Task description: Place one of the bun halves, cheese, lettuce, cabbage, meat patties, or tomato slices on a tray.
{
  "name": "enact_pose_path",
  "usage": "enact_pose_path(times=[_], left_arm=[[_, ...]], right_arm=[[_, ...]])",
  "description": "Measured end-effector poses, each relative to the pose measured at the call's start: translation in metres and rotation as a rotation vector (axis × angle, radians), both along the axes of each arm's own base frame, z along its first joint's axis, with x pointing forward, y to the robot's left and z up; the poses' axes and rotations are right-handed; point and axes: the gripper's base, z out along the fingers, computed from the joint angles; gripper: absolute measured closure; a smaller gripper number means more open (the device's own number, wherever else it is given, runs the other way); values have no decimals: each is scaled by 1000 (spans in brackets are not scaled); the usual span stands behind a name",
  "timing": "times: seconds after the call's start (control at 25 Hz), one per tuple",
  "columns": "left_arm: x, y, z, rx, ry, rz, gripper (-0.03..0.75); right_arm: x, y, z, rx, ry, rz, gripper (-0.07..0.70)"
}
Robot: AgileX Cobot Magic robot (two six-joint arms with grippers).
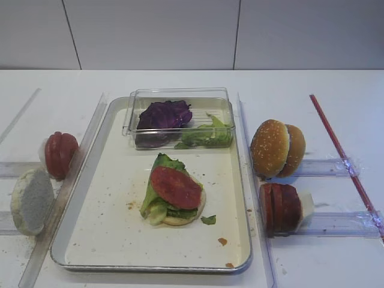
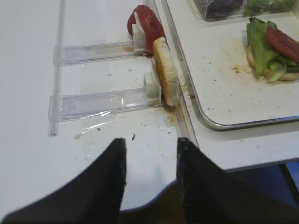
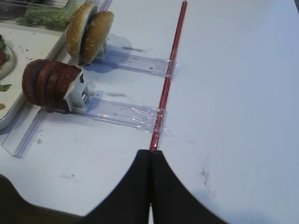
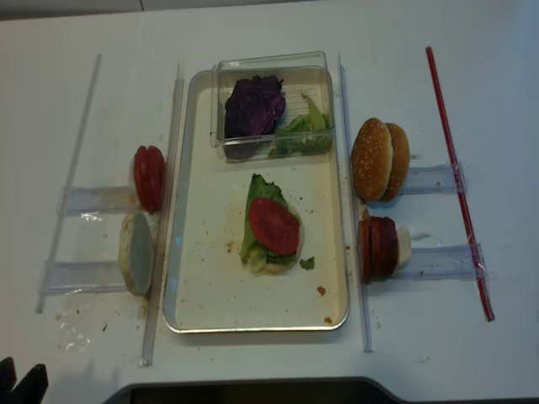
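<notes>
The tray [image 1: 240, 180] is shiny metal with a matt cream floor; the box [image 1: 179, 99] is clear glossy plastic.

Pale flat bun base [image 1: 180, 217] on the silver rectangular metal tray [image 1: 150, 268] mostly hidden under crinkled green lettuce [image 1: 165, 163] and a red tomato slice [image 1: 176, 187]. Clear plastic box [image 2: 243, 7] cut by the left wrist view's top edge. Black left gripper [image 4: 21, 383] only a sliver at the realsense view's bottom-left corner. Stacked dark patties [image 1: 279, 207] too merged to count.

Red tomato slice [image 1: 176, 187], purple cabbage [image 1: 163, 115], speckled cream tray [image 1: 114, 234].
</notes>
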Motion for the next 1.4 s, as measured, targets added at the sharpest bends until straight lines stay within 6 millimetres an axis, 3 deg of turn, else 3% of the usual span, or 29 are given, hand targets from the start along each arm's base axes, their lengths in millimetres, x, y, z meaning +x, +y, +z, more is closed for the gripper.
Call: enact_pose_path(times=[0.2,0.4,0.52,1.4], left_arm=[[0,2,0,-3,3,34,414],[0,3,0,-2,3,38,218],[0,3,0,2,3,42,175],[0,3,0,-6,2,50,178]], right_arm=[[0,0,0,1,0,-1,615],[0,0,0,1,0,-1,615],[0,0,0,1,0,-1,615],[0,0,0,0,0,0,615]])
